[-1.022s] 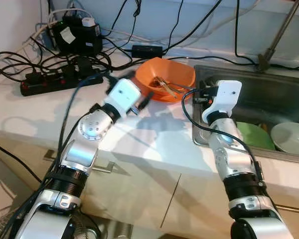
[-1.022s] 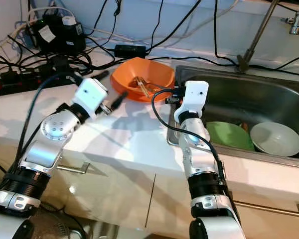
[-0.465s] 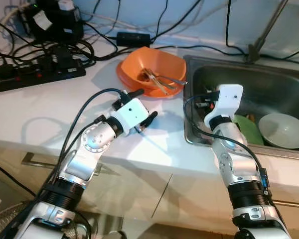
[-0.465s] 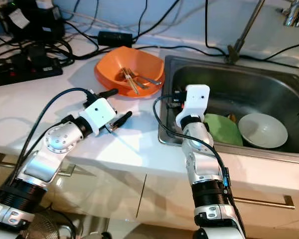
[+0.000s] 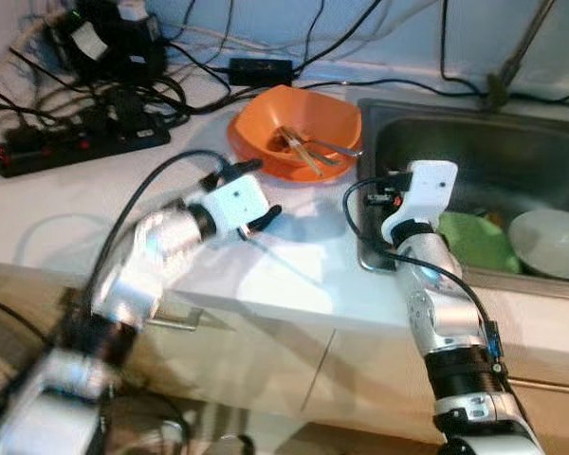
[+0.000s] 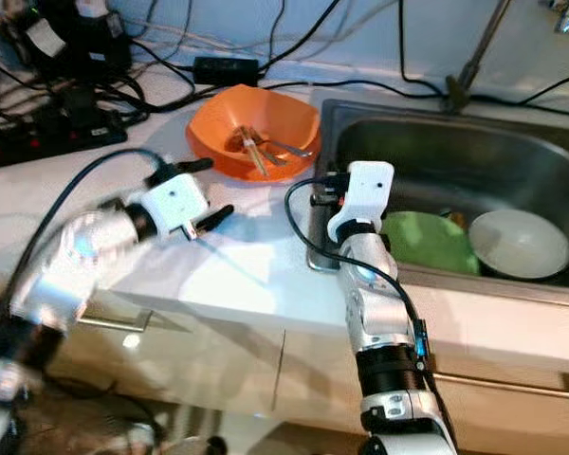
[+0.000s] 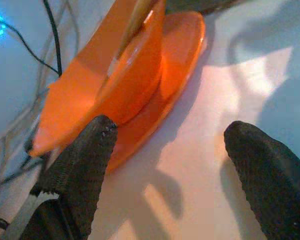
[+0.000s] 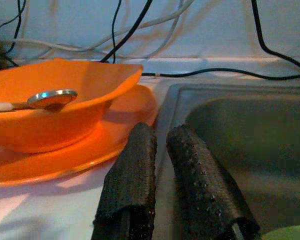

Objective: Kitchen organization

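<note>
An orange bowl [image 5: 299,142] stands on an orange plate [image 8: 90,150] on the white counter, left of the sink [image 5: 512,142]. It holds chopsticks and a metal spoon [image 8: 52,95]. My left gripper [image 5: 258,192] hovers low over the counter just in front of the bowl, open and empty; in the left wrist view its fingers [image 7: 80,170] frame the bowl [image 7: 115,75] and plate rim. My right gripper [image 8: 161,132] is shut with nothing in it, at the sink's near left corner, pointing toward the back wall.
A green plate [image 5: 474,242] and a white bowl [image 5: 550,242] lie in the sink. A faucet [image 5: 517,57] rises behind it. A power strip [image 5: 76,142], adapters and tangled cables crowd the counter's back left. Cabinet doors with a handle [image 5: 171,322] lie below.
The camera has shifted. My left arm is blurred in motion and its gripper sits lower than half a second ago. The right gripper stays at the sink corner.
</note>
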Controlling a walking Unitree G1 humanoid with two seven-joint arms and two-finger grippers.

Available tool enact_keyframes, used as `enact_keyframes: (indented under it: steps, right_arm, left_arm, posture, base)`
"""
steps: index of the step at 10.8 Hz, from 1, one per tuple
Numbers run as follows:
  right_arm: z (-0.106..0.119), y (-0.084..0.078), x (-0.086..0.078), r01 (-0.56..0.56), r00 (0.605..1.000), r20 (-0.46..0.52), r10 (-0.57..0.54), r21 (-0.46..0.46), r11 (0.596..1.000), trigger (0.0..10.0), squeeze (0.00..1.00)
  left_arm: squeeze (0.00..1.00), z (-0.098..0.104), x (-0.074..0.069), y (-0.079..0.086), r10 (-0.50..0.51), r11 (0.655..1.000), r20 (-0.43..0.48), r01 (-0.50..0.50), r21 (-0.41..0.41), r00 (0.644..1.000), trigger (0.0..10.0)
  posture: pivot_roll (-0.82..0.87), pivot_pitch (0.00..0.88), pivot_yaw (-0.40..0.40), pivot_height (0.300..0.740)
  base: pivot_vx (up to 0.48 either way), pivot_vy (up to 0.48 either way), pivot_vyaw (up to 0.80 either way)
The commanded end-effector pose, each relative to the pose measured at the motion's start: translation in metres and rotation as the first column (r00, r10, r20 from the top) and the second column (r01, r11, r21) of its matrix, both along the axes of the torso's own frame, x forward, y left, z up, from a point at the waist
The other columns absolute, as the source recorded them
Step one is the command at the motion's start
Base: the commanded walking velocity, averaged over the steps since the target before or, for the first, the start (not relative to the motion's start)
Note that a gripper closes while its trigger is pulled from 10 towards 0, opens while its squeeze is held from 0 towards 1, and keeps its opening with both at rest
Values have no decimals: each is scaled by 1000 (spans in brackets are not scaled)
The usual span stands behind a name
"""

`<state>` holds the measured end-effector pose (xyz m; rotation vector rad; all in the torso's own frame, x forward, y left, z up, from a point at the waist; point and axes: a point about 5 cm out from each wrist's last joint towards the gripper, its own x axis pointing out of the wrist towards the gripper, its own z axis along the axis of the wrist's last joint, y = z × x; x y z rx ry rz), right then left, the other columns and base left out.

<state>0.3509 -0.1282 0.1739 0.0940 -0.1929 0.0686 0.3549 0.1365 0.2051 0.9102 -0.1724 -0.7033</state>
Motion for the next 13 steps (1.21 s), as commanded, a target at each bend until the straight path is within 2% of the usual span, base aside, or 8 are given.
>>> enact_keyframes:
  steps: [1,3,5,8,9,13]
  right_arm:
    - [-3,0,-1,11,1000,-4,-11,14,1000,10000,0]
    - [-4,2,-3,27,1000,3,-28,35,999,10000,0]
    - [-5,4,-5,40,999,5,-40,43,998,10000,0]
    - [-6,2,-5,55,998,6,-55,47,997,10000,0]
    - [-5,2,-5,61,998,8,-61,47,997,10000,0]
    - [-4,-1,-7,68,998,9,-68,42,997,10000,0]
  left_arm:
    - [0,1,2,-2,-35,998,-3,35,49,999,10000]
    - [0,8,16,-2,-58,989,-32,62,135,998,10000]
    - [0,8,23,-7,-79,982,-55,87,169,995,10000]
    - [0,1,31,-18,-73,980,-82,87,179,994,10000]
    - [0,-6,35,-30,-72,977,-99,90,193,993,10000]
    - [0,-21,42,-49,19,984,-103,0,176,995,10000]
  posture:
    - [183,87,46,740]
    - [174,70,88,740]
    - [164,72,107,740]
    - [154,90,120,740]
    - [147,97,119,740]
    - [128,111,112,740]
  base:
    - [0,0,0]
    - [0,0,0]
    - [0,0,0]
    - [0,0,0]
    - [0,0,0]
    - [0,0,0]
